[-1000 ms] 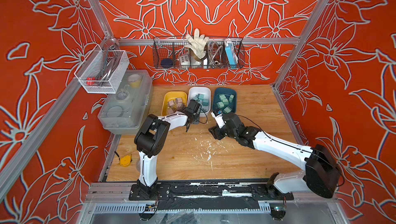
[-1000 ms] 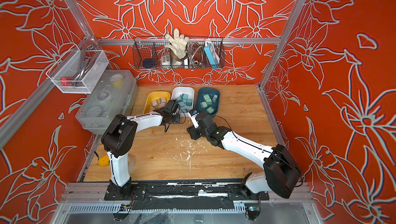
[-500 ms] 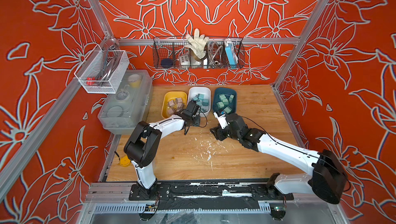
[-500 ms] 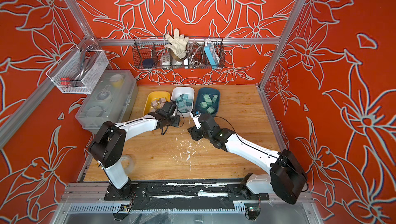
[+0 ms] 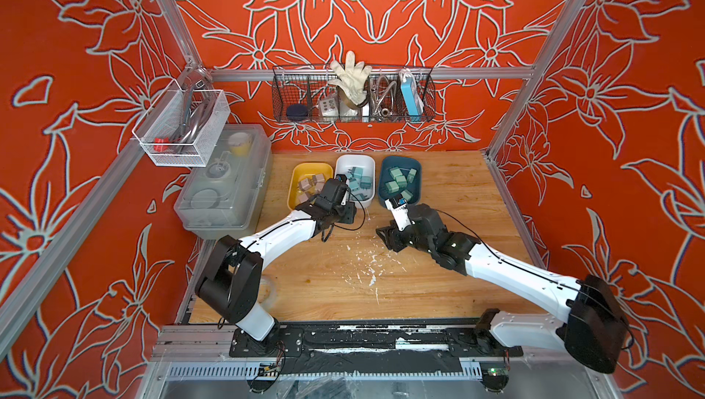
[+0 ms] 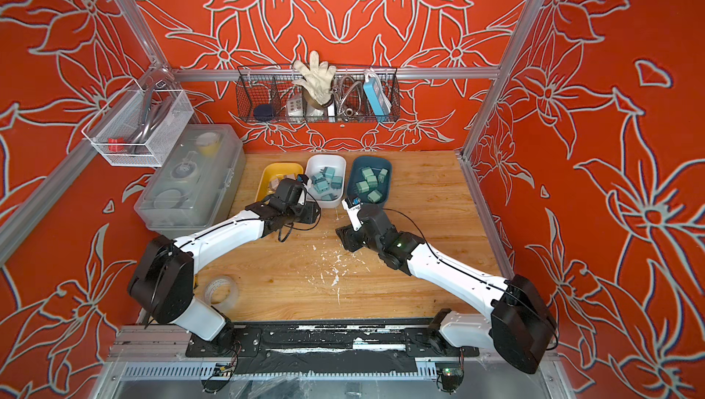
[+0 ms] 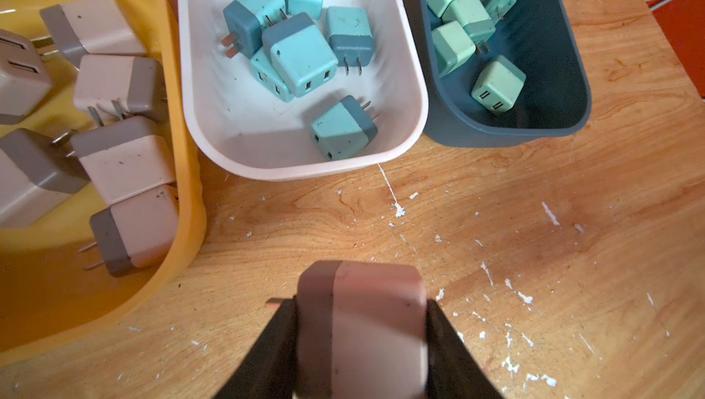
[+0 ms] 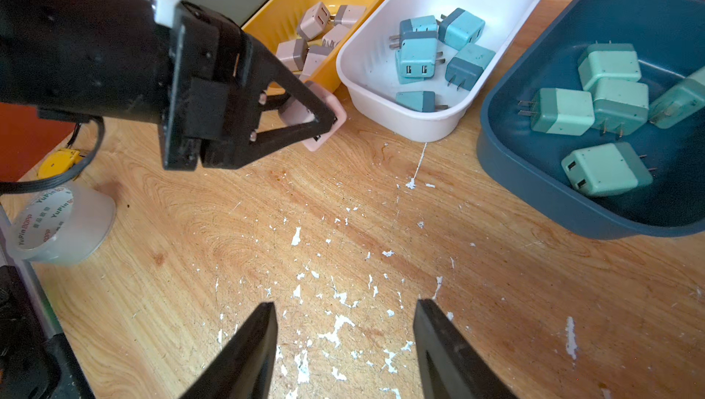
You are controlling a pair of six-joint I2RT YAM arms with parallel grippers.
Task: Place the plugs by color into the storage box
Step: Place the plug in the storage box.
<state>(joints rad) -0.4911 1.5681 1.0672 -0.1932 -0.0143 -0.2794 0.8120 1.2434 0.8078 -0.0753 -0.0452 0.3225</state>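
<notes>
Clamps pale pink, grey-ended plug (image 7: 360, 324) in left gripper (image 7: 360, 311), near yellow tray (image 7: 187, 187) rim; holds right gripper (image 8: 345, 313) jaws apart over open wooden table (image 8: 267, 225).

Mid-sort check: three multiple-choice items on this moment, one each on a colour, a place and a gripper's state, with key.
1. The held plug in the left gripper is: A pink; B light blue; C mint green.
2. The mint green plugs lie in: A the yellow bin; B the white bin; C the dark blue bin.
3. The right gripper is: A shut on a plug; B shut, empty; C open, empty.
Key: 1 A, the left wrist view shows a pink body clamped between the jaws. 2 C, both wrist views show them there; the yellow bin holds pink ones, the white bin blue. 3 C, bare table shows between its spread jaws.
</notes>
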